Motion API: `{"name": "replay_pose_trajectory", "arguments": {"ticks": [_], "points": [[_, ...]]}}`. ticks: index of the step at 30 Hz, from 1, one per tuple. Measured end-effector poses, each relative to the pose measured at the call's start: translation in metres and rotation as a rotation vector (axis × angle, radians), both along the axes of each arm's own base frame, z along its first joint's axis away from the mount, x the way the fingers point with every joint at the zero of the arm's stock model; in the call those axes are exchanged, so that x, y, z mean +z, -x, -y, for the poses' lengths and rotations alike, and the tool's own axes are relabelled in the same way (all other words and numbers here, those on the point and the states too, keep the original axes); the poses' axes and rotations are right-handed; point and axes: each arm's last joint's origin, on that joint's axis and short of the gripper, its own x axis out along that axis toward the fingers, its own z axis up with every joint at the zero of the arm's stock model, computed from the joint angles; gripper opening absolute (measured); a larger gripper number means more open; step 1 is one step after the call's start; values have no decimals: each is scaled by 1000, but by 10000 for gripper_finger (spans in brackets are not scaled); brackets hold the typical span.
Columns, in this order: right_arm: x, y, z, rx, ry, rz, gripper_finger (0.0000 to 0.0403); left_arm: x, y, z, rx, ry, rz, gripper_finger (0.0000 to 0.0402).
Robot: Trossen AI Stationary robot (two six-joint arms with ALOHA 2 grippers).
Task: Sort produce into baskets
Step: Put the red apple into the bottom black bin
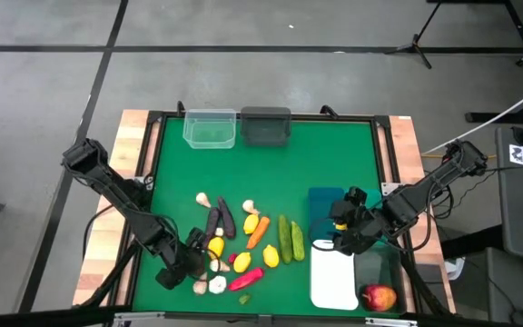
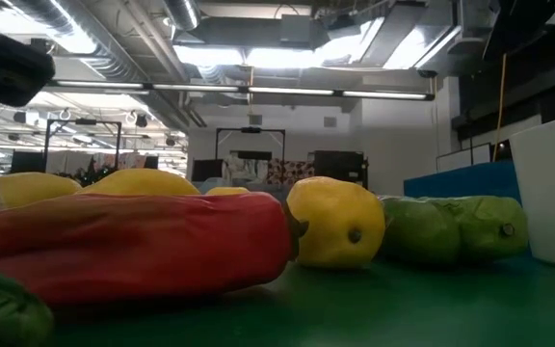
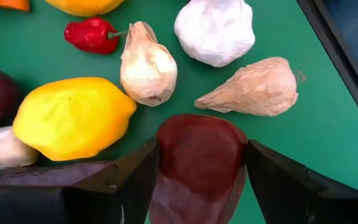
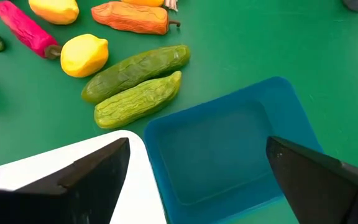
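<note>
Here the left gripper (image 3: 197,180) sits low at the near-left edge of the produce pile, its 2 fingers part open over a dark red piece (image 3: 197,158) that fills the gap between them. Just beyond it on the green mat (image 1: 334,163) lie a yellow lemon (image 3: 73,116), 2 tan bulbs (image 3: 146,62) and a white garlic bulb (image 3: 215,30), with a small red pepper (image 3: 92,34) farther off.

The right gripper (image 4: 197,162) hovers with its fingers spread wide apart, holding nothing, over the blue basket (image 4: 229,155) and the rim of the white basket (image 1: 334,277). Beside the blue basket lie 2 green cucumbers (image 4: 135,84), touching along their length, then another lemon (image 4: 84,55), an orange carrot (image 4: 129,17) and a long red pepper (image 4: 25,28).

A red apple (image 1: 379,296) rests in the dark translucent basket (image 1: 378,268) at the near-right corner. The clear basket (image 1: 210,128) and the dark grey basket (image 1: 266,126) stand side by side at the far edge.
</note>
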Motion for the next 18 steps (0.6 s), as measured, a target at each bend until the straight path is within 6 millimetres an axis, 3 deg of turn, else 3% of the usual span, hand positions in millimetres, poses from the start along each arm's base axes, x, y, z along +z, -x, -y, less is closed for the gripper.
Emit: {"name": "replay_pose_trajectory", "arguments": {"ticks": [7, 14, 18], "points": [[0, 0, 0, 0, -1, 0, 374, -1, -3, -3, 0, 36, -14, 230], [0, 0, 0, 0, -2, 0, 374, -5, -3, -3, -8, 51, -21, 180], [0, 0, 0, -1, -3, 1, 374, -3, -2, -5, 25, 47, -10, 183]]}}
